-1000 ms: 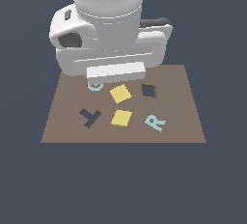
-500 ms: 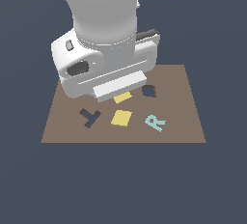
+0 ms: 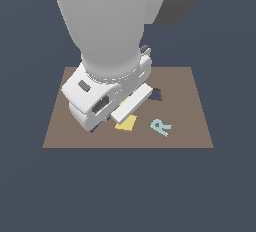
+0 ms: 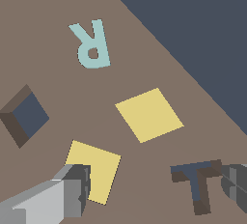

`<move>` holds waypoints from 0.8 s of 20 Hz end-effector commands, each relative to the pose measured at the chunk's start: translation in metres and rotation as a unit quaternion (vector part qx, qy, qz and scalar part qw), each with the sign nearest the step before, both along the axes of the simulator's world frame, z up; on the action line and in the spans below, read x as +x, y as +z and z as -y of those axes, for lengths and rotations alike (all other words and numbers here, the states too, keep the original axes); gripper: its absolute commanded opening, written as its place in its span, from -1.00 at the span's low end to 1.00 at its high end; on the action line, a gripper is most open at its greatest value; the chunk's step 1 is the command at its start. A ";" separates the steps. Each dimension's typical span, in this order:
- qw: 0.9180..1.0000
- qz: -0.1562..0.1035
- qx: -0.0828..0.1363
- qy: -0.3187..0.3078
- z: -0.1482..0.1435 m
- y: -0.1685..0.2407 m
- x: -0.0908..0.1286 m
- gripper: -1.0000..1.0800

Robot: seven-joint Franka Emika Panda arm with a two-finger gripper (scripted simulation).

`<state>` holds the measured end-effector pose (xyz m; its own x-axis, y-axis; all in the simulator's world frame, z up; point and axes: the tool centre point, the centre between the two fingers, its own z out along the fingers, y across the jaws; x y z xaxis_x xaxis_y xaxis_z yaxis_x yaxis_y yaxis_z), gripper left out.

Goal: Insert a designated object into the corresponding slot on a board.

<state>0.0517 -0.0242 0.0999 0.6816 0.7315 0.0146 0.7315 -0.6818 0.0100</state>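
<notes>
Gripper: in the wrist view we find the gripper (image 4: 149,190) wide open. Its two grey fingers (image 4: 62,195) stand well apart, with part of a pale-yellow tile and a T-shaped cut-out between them. It has hold of nothing.
Near tile: a pale-yellow square, the near tile (image 4: 99,166), lies flat on the board. One corner is covered by one grey finger. We cannot tell whether that finger touches it or hangs above it. In the exterior view the arm hides this tile.
T-shaped cut-out: the T-shaped cut-out (image 4: 197,182) is dark and recessed. It lies just beside the other finger, whose tip overlaps the end of its crossbar.
Far tile: a second pale-yellow square, the far tile (image 4: 149,114) (image 3: 126,123), lies flat and apart from both fingers, between the T-shaped cut-out and the letter R. We cannot tell which of the two tiles is the designated one.
Slot: the slot (image 4: 28,115) (image 3: 156,94) is a dark navy square recess with nothing in it. It lies near the near tile but apart from it.
Letter R: the turquoise letter R (image 4: 91,44) (image 3: 161,126) lies flat, beyond the far tile.
Board: the brown board (image 4: 48,15) (image 3: 190,106) carries all of the above; neither tile sits in the slot.
Arm: the white arm (image 3: 107,51) stands low over the board toward the exterior view's left.
</notes>
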 end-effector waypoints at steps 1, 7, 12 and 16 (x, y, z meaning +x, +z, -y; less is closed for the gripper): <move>0.999 -0.001 0.000 0.051 -0.002 -0.009 0.005 0.92; 0.988 -0.004 -0.002 0.154 -0.007 -0.026 0.016 0.92; 0.976 -0.005 -0.003 0.219 -0.012 -0.037 0.022 0.92; 0.966 -0.007 -0.004 0.257 -0.015 -0.044 0.025 0.92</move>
